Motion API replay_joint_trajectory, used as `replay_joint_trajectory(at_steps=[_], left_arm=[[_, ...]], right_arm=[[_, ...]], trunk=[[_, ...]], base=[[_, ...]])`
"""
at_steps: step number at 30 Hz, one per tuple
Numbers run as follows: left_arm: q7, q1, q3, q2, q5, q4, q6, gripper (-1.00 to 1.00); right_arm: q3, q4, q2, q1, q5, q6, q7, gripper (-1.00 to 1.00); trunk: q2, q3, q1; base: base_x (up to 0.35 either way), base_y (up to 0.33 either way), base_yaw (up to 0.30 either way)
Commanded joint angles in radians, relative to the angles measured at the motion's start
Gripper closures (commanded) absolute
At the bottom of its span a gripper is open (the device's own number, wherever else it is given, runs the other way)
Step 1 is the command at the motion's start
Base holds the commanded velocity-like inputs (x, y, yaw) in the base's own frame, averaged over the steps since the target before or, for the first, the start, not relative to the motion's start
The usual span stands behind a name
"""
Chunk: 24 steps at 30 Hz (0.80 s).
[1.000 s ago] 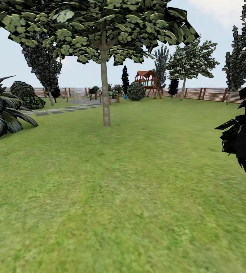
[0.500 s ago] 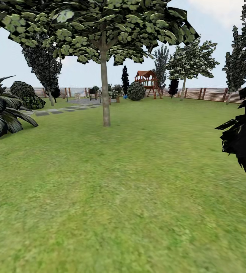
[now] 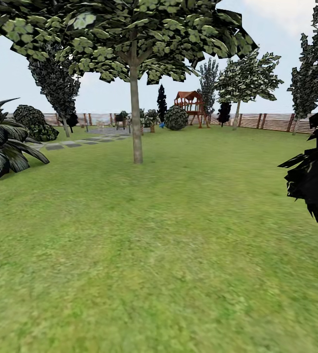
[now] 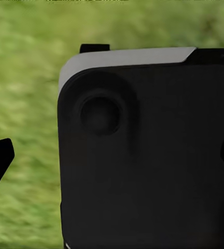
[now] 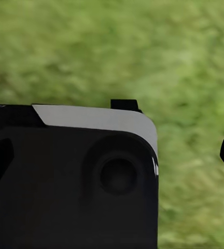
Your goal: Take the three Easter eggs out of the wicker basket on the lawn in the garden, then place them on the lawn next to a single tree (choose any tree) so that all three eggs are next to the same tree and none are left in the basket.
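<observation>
Nothing differs from the head pictures of a second and half a second ago: the tree, the fence and the lawn sit in the same places, so neither the camera nor anything in the scene has moved.

The lawn (image 3: 169, 245) spreads wide and mottled green across the garden. A tree (image 3: 137, 125) with a straight pale trunk stands upright on the grass, left of centre and well away. A palm (image 3: 4, 142) spreads at the left edge, black foliage (image 3: 313, 181) hangs in at the right, and a slatted wooden fence (image 3: 272, 122) and a red-roofed play tower (image 3: 191, 105) line the far side.

Each wrist view looks past a dark robot body panel (image 4: 143, 155) onto blurred grass. Black tips at the picture edges may be fingers, but whether the left or right gripper is open or holding anything cannot be told.

No writing or brand marks can be read.
</observation>
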Motion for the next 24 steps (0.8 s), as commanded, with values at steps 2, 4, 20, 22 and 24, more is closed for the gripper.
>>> replay_joint_trajectory(at_steps=[2, 4, 20, 22, 24], left_arm=[[0.0, 0.0, 0.0, 0.002, 0.001, 0.0, -0.001, -1.0], [0.0, 0.0, 0.0, 0.002, 0.001, 0.0, -0.002, -1.0], [0.0, -0.001, 0.0, 0.005, 0.001, -0.003, -0.006, -1.0], [0.0, 0.0, 0.0, 0.005, 0.001, -0.003, -0.007, -1.0], [0.0, 0.0, 0.0, 0.005, 0.001, -0.003, -0.007, -1.0]], right_arm=[[0.001, 0.002, 0.0, -0.001, 0.001, -0.004, 0.0, -1.0], [0.001, 0.003, 0.0, -0.001, 0.001, -0.004, 0.0, -1.0], [-0.003, 0.002, 0.008, -0.002, 0.002, 0.0, 0.0, -1.0], [-0.003, 0.001, 0.006, -0.002, 0.004, 0.003, 0.001, -1.0], [-0.002, 0.001, 0.006, -0.002, 0.007, 0.004, 0.005, -1.0]], trunk=[[-0.001, -0.001, 0.0], [-0.001, -0.001, 0.0], [-0.001, -0.001, 0.0], [-0.001, -0.002, 0.0], [-0.001, -0.002, 0.0]], base=[[0.0, 0.0, 0.0], [0.0, 0.0, 0.0], [0.0, 0.0, 0.0], [0.0, 0.0, 0.0], [0.0, 0.0, 0.0]])
